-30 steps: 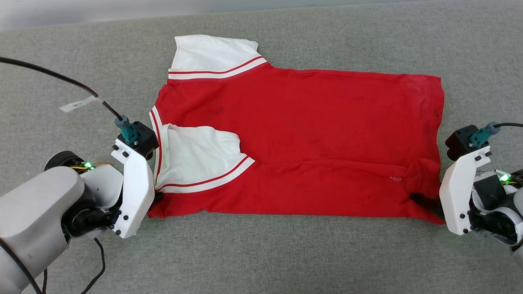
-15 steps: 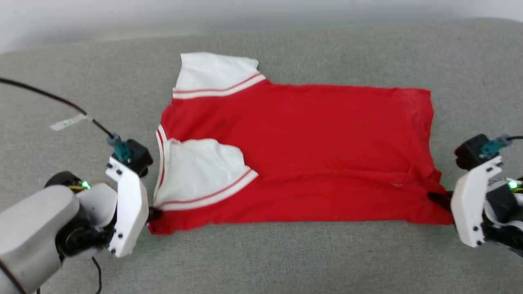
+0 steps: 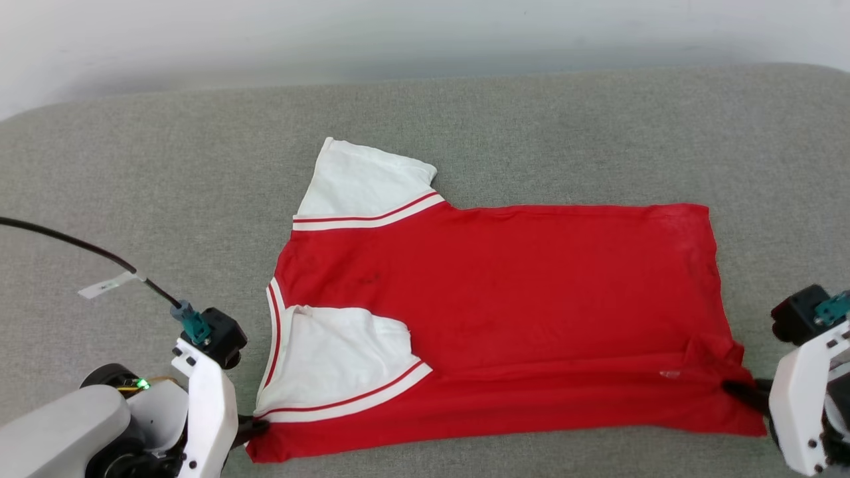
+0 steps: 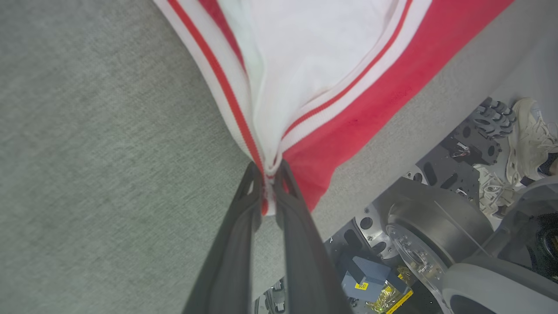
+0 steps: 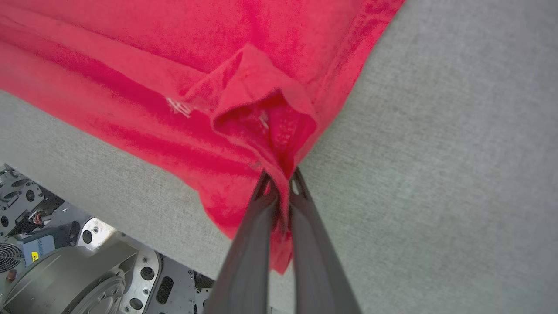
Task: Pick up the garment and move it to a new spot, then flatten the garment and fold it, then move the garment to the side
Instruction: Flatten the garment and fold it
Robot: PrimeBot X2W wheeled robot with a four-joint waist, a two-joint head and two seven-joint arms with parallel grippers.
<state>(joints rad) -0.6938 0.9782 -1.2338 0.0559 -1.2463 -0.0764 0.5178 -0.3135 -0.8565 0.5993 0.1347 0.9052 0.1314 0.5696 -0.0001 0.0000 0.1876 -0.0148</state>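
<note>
Shirt [image 3: 505,312] lies spread on the grey cloth surface [image 3: 531,133], long way across the head view, neck end to the robot's left, hem end to its right. Its near edge runs close to the near rim of the surface. Upper face is plain red.

Far sleeve [image 3: 365,179], white with red-white striped trim, lies flat and pointing away. Near sleeve [image 3: 339,365] is folded in over the red body, striped trim showing along its edge.

Left gripper [image 3: 255,425]: left wrist view has the two dark fingers [image 4: 270,168] pinched together on the near neck-end corner, with striped trim and white cloth bunched between them.

Right gripper [image 3: 737,392]: right wrist view shows its fingers [image 5: 281,174] closed on the near hem-end corner; the red cloth puckers into a small raised fold just ahead of the tips.

Writing:
- Small white mark [image 5: 178,106] on the red cloth near the right-hand grip, too small to read.
- White tag [image 3: 106,285] on the black cable [image 3: 66,242] over the left arm, no legible print.
- Yellow sticker [image 4: 362,285] on a blue part under the surface, dark digits, too small to be sure of.

Past the rim in the left wrist view: a grey wheel [image 4: 436,226] and a pale laced shoe [image 4: 527,131]
</note>
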